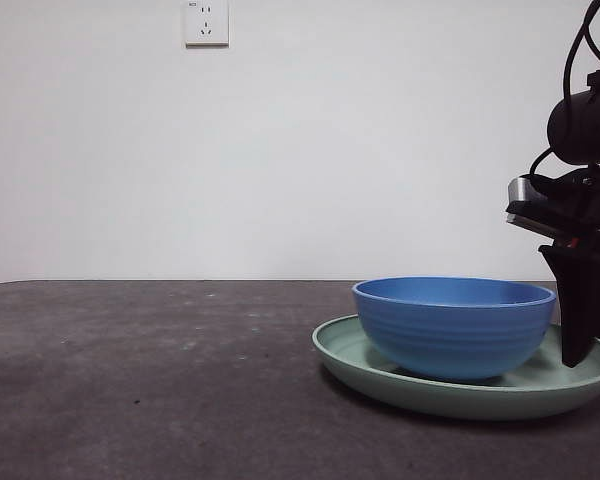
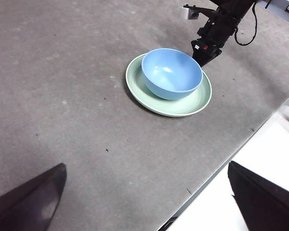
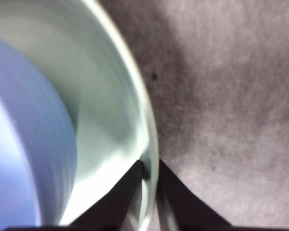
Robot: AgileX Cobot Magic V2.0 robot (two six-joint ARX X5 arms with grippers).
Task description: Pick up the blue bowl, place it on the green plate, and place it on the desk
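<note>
Right wrist view shows the right gripper (image 3: pixel 150 180) with its fingers pinched onto the green plate (image 3: pixel 130 106) rim, the blue bowl (image 1: pixel 453 325) seated inside it on the surface (image 1: pixel 140 380), so any lift should stay level and slow lest the bowl slide.

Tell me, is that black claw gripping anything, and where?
Yes: the right gripper pinches the raised rim of the pale green round plate, one jaw inside, one outside. The left gripper holds nothing.
</note>
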